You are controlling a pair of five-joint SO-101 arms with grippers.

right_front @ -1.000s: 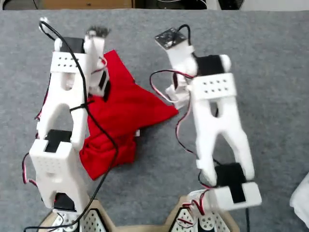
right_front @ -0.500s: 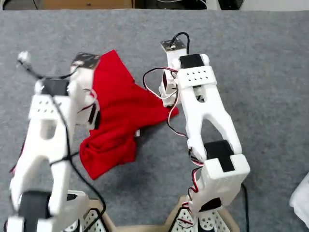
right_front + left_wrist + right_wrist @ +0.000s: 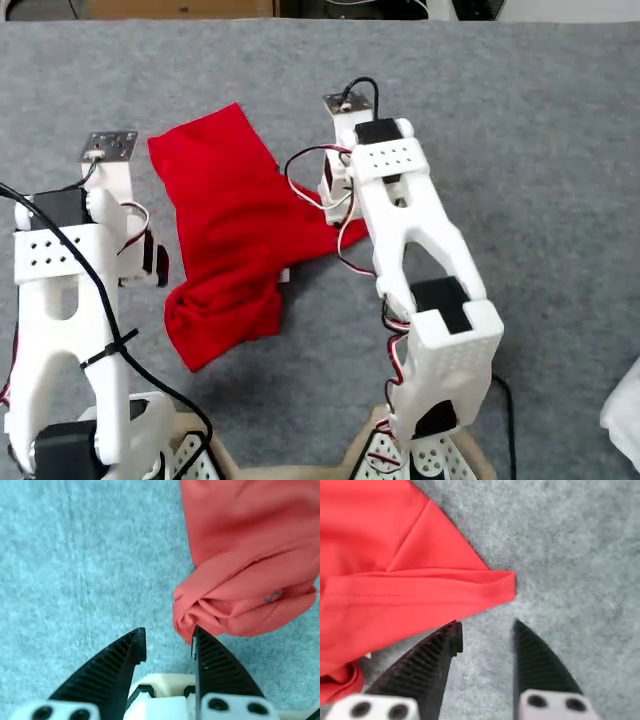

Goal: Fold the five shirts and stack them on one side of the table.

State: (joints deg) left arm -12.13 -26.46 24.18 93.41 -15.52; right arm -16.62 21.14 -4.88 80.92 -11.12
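We logged the red shirt [image 3: 235,235] rumpled on the worktop [image 3: 540,150] between the arms. The left end effector [image 3: 167,642] and right end effector [image 3: 485,630] both gaped empty at its edges. We judged flattening the step in hand; next, pinch opposite hems.

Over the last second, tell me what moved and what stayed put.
The left gripper swung off the red shirt to its left side and back toward the base, and is now open beside the bunched end. The right gripper shifted in to the shirt's right corner, open. The shirt kept its crumpled shape on the table.
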